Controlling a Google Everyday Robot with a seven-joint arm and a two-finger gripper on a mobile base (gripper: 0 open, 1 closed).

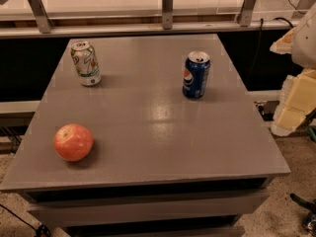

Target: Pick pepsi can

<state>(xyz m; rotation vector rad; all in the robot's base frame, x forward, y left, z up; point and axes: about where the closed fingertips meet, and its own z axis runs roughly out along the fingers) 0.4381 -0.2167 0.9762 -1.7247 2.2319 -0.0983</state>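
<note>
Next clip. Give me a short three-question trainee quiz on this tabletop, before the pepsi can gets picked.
1. True or false: the pepsi can stands upright on the grey table.
2. How many things are on the table? A) two B) three C) four
3. Fill in: the gripper is ____; its cream fingers show at the right edge.
Key: 1 true. 2 B: the pepsi can, the white-and-green can and the apple. 3 open.

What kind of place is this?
Probably a lab test area: grey table staged with pepsi can, white-and-green can, apple; metal bracket on the panel behind. Gripper partly in view.
</note>
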